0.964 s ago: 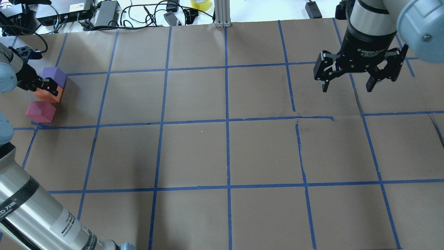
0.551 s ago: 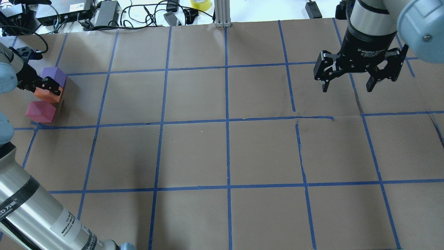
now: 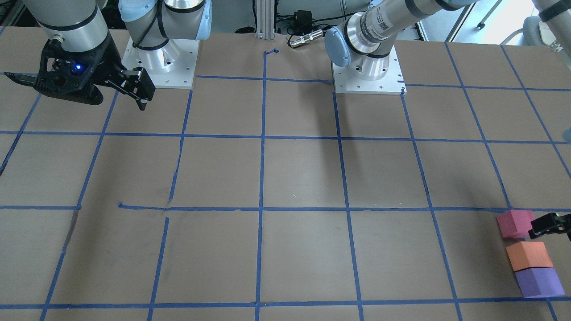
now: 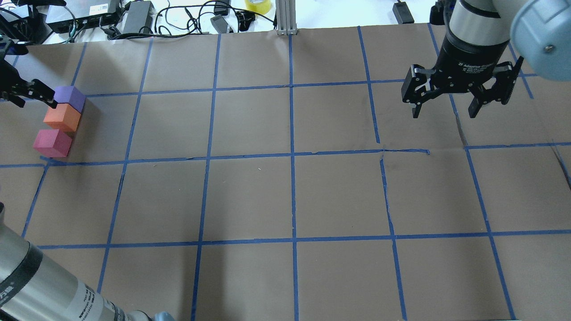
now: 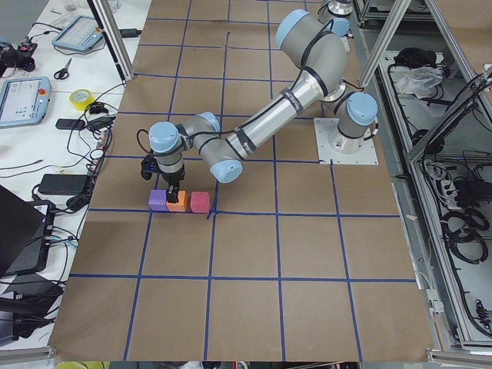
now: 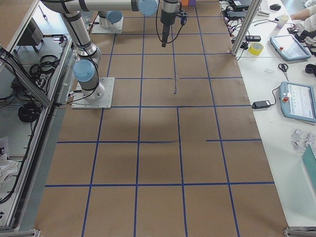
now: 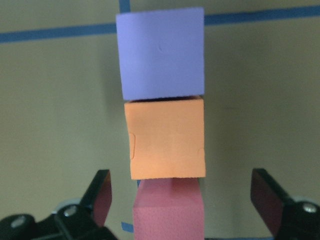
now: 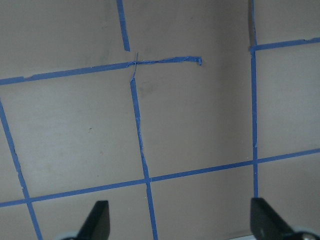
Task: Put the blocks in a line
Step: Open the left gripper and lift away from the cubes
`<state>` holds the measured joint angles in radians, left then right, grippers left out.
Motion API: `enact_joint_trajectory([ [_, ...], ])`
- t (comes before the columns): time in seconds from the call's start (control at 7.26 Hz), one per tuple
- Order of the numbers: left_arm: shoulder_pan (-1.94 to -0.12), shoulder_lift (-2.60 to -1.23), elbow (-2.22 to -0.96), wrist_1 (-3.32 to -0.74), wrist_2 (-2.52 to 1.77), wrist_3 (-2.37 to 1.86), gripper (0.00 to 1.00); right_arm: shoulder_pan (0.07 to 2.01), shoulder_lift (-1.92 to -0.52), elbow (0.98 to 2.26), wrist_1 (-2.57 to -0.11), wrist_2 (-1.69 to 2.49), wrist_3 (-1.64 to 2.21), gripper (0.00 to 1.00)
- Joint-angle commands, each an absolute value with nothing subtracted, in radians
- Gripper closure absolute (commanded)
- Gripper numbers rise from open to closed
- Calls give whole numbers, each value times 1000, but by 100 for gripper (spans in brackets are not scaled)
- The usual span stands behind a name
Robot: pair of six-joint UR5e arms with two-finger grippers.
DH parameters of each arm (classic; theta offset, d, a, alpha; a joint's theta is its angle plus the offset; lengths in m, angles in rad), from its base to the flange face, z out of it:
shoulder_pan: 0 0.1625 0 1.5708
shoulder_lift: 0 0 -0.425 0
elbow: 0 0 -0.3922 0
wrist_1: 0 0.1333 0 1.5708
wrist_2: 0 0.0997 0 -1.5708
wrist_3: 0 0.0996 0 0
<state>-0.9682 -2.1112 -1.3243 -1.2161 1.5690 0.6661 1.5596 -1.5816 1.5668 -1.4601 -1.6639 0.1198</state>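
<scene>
Blocks sit at the 9 o'clock side of the surface (image 4: 250,196) in the overhead view. They form one row running 12 to 6 with a slight lean toward 7.
- purple block (image 4: 69,97) at the 12 end, touching the orange block (image 4: 62,118)
- pinkish-red block (image 4: 52,142) at the 6 end, just beside the orange; hairline gap or corner contact, cannot tell

Left tool (image 7: 181,190): fingers spread wide, nothing between them. It hangs above the row, and its wrist view looks down the line with a finger on either side of the pinkish-red end.

Right tool (image 4: 443,109): fingers apart, empty, over bare surface toward 2 o'clock, well apart from the blocks.

Judgement: the line reads as made, and what is left is getting the left tool clear.

Risks:
- The cubes look like light foam. If a finger brushes one while the tool pulls away toward 9 or drops lower, it could swing the cube out of the row.
- The purple–orange pair is in contact, so a bump on one likely shifts both.
- A corrective nudge on the pinkish-red block could overshoot and push the whole chain toward 12.
- The spread fingers are well above the row, so sideways drift matters only if they drop lower.
</scene>
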Motion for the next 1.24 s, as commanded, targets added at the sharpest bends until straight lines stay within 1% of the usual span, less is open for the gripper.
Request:
enact_joint_trajectory([
  [0.0,-980,-1902,-1328,-1415,1571,661,0,1560,-1582,1566,-1451,-1660,124,0],
  [0.28,-986,-1736,-1338,-1549,1530,652,0,1562,-1594,1566,-1457,-1670,115,0],
  [0.41,-983,-1682,-1348,-1572,1526,652,0,1562,-1600,1565,-1457,-1660,114,0],
  [0.69,-992,-1588,-1418,-1609,1542,615,0,1563,-1653,1557,-1462,-1617,94,0],
  [0.83,-1023,-1571,-1430,-1608,1545,606,0,1563,-1654,1565,-1512,-1580,80,0],
  [1.1,-1209,-1571,-1416,-1597,1546,393,0,1563,-1654,1566,-1535,-1578,37,0],
])
